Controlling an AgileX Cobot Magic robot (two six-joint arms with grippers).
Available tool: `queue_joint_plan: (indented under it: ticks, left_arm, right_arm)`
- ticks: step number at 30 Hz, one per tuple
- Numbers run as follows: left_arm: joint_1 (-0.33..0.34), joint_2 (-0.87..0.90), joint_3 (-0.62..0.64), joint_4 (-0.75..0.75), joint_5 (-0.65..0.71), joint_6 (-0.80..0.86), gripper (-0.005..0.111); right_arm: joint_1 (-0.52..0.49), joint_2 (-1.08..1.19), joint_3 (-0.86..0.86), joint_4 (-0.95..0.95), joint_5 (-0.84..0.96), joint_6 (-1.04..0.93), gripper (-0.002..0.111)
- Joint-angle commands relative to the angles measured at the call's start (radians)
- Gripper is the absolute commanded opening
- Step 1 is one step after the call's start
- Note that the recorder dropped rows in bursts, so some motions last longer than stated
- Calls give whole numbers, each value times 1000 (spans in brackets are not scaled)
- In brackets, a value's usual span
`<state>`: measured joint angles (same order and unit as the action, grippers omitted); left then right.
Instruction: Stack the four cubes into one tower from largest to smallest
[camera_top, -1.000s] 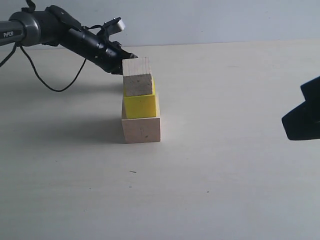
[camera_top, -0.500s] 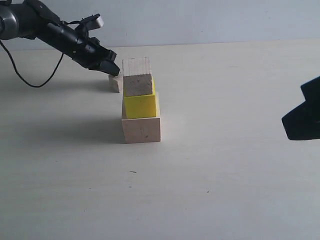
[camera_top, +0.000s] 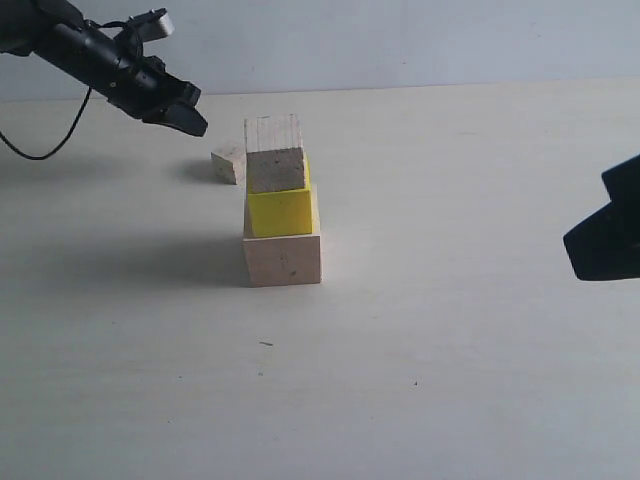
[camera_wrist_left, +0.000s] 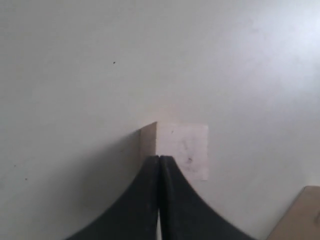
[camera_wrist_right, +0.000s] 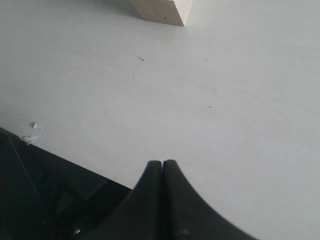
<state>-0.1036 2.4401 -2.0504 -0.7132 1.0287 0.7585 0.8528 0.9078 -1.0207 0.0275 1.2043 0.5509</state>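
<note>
So the tower (camera_top: 282, 215) stands three high on the table (camera_top: 450, 350): the base cube (camera_top: 283, 259), the yellow cube (camera_top: 280, 212) on it, and the small cube (camera_top: 275, 155) on top. The upper two sit roughly centred, the top one slightly to the left. The tiny cube (camera_top: 229, 165) is not on the tower; it lies on the table just left of it and farther back, apart from it.

The left gripper (camera_top: 190, 122) hangs in the air up and left of the tower, above the tiny cube, with its jaws pressed together on nothing. The right gripper (camera_wrist_right: 162, 165) is well right of the tower, jaws likewise together and empty.
</note>
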Motion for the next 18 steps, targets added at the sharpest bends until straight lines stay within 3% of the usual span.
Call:
queue_joint_plan:
  ticks: [1,6,13,16,18]
  left_arm:
    - [-12,-59,1,-50,-2,30,0]
    - [-14,-74,1,-52,28,11,6]
    - [-46,-74,1,-49,12,-1,47]
    - [-89,-74,1,10,-17,-1,50]
    - [-120,-74,1,136,-42,-10,50]
  right_arm:
    - [-3,-6,6,-20,-8,-10,0]
    - [-3,-6,6,-27,-8,-14,0]
    - [-3,-6,6,-27,-8,-34,0]
    - [-3,-6,6,-27,-8,-36,0]
    - [-3,-6,6,-27,-6,-35,0]
